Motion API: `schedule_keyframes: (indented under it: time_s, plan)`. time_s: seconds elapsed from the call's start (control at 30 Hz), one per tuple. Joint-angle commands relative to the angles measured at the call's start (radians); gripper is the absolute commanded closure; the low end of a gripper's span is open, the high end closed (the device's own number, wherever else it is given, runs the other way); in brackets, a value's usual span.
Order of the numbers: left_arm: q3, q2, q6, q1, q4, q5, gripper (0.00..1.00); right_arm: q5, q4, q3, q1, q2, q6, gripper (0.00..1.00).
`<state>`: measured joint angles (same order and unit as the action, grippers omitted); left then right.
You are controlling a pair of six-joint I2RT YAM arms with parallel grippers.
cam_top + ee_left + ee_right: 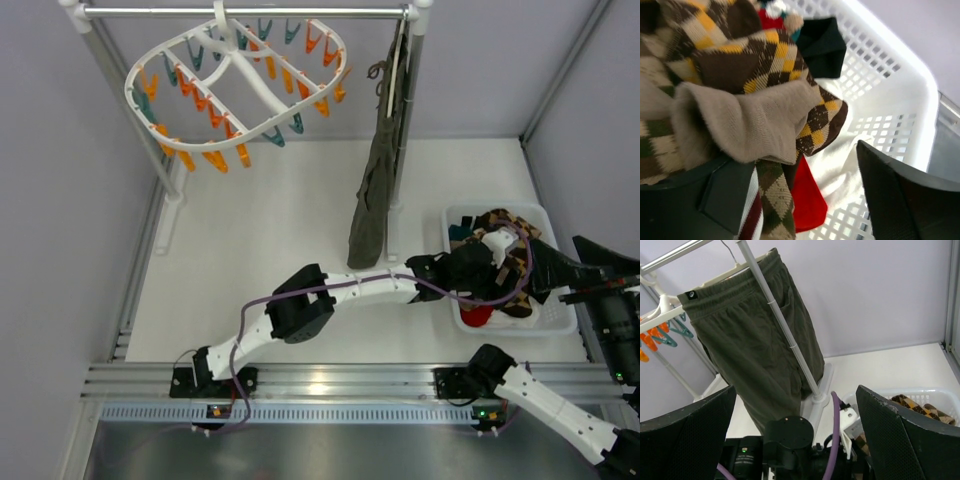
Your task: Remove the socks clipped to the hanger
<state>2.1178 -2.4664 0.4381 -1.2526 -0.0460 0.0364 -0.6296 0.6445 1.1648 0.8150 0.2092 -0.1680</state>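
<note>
Brown argyle socks [765,65] lie heaped in the white basket [900,75], draped against one finger of the wide-spread left pincer [800,200].

Socks [765,65]: knit cloth, matt, fine-ribbed; inner face fuzzy. Basket [880,65]: white plastic, smooth, semi-gloss. Hanger [258,88] w/ clips [215,160]: smooth plastic. Rail [250,12]: bare metal, shiny. Trousers [755,350]: olive cloth, matt. Table [280,250]: white, matt.
</note>
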Motion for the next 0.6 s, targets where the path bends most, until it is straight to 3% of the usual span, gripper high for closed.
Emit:
schedule_keyframes:
  time_s: [0.0,0.03,0.27,0.43,0.57]
  plan:
    - [-0.004,0.124,-0.038,-0.014,-0.048,-0.127,0.09,0.025,-0.012,-0.001,-0.002,-0.005,-0.014,0.01]
    - [-0.008,0.136,-0.038,-0.016,-0.066,-0.131,0.02,0.028,-0.017,-0.002,-0.002,-0.005,-0.013,0.01]
    - [-0.143,0.254,-0.053,-0.028,-0.103,-0.239,0.02,0.027,-0.017,-0.01,0.0,0.015,-0.001,0.0]
    - [-0.408,0.495,-0.062,-0.028,-0.103,-0.46,0.02,-0.027,0.023,0.015,0.003,0.096,0.027,0.0]
    - [-0.672,0.656,-0.033,-0.027,-0.13,-0.607,0.02,-0.088,0.106,0.047,0.004,0.264,0.022,0.01]
